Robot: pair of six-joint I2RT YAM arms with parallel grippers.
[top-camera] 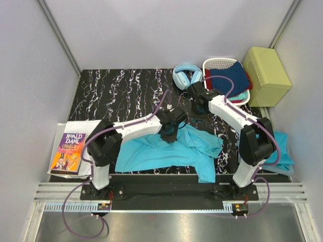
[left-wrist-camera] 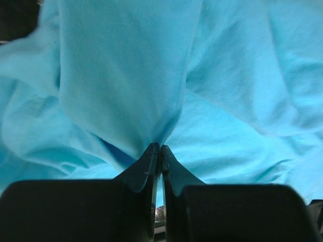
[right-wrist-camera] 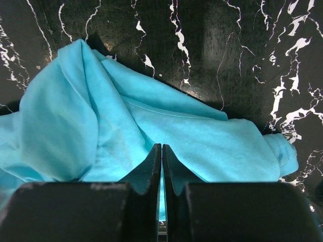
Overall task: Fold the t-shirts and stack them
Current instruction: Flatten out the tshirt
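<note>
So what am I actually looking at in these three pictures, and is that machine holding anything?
It is two robot arms bolted to the near edge of a black marbled table: the left arm and the right arm, each ending in a two-finger gripper. The wide picture looks down from above. The other two come from small cameras on each wrist, so the dark shapes at the bottom are the fingers. A turquoise t-shirt lies crumpled between the arms, and a second turquoise shirt lies at the right edge. Also there: a book, pale blue headphones and a white basket of clothes. The left gripper is shut, pinching the shirt's cloth. The right gripper is shut too, but it holds nothing.
</note>
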